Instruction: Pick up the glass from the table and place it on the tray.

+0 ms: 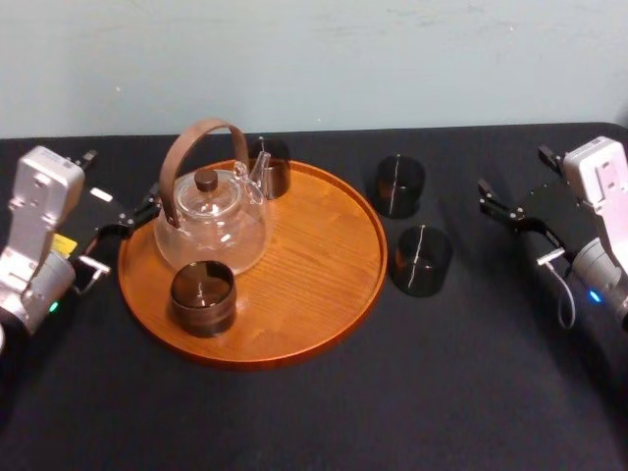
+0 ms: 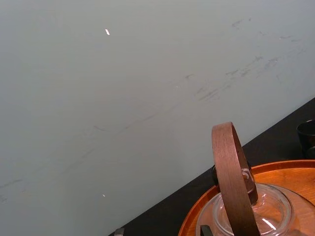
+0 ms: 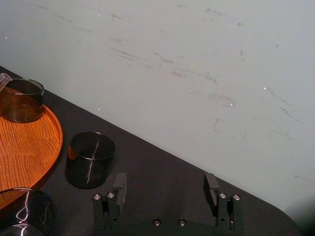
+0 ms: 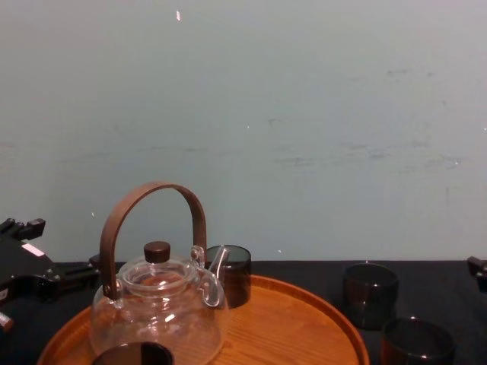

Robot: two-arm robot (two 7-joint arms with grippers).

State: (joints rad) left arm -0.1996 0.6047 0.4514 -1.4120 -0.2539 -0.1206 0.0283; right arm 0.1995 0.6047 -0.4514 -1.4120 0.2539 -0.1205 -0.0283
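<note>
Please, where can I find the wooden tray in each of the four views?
Head view: tray left of centre, on the table.
Left wrist view: tray in the lower right corner.
Right wrist view: tray at the left edge.
Chest view: tray along the bottom, left and centre.
Shared landmark: the teapot on it, in head, left wrist and chest views.

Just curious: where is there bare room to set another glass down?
The tray's right half, from the glass teapot to the rim, is bare wood. Its left half is crowded: teapot, a dark glass behind it, another glass in front. The table's near strip is bare; two glasses stand right of the tray. Left hand and right hand hover open alongside.
</note>
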